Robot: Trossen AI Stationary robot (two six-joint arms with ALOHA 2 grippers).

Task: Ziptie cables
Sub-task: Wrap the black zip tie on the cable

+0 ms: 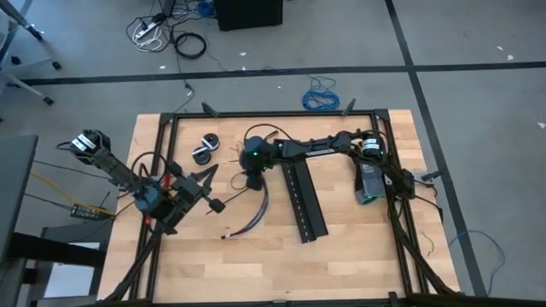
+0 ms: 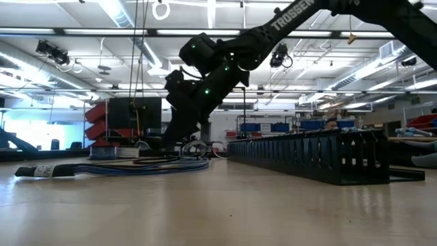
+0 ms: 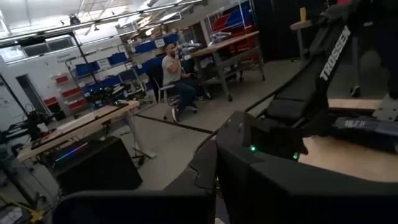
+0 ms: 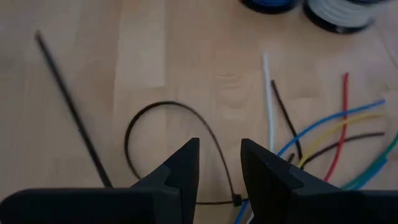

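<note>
Altogether, two arms are working over one tabletop [image 1: 341, 256], with one cable bundle, two zipties and two small spools showing. The cables [image 1: 249, 217] are lying near the middle of the tabletop, a dark curved bundle running from under the right pincer [image 1: 252, 181] toward about seven o'clock and ending in pale tips; in the right wrist view their ends [image 4: 339, 134] are splaying out in white, red, blue, yellow, black and green strands. One ziptie [image 4: 177, 140] is already curling into a closed loop just ahead of the right pincer, its small head sitting near the fingers, while a second ziptie [image 4: 71, 109] is lying straight and apart at about seven o'clock from the loop. The right pincer is standing narrowly apart, hovering low over the loop, gripping nothing visibly. The left pincer [image 1: 207, 182] is sitting closed at about nine o'clock from the cables. The two spools [image 1: 206, 148] are resting near the far edge, well to the left of a long black perforated strip [image 1: 304, 200].
</note>
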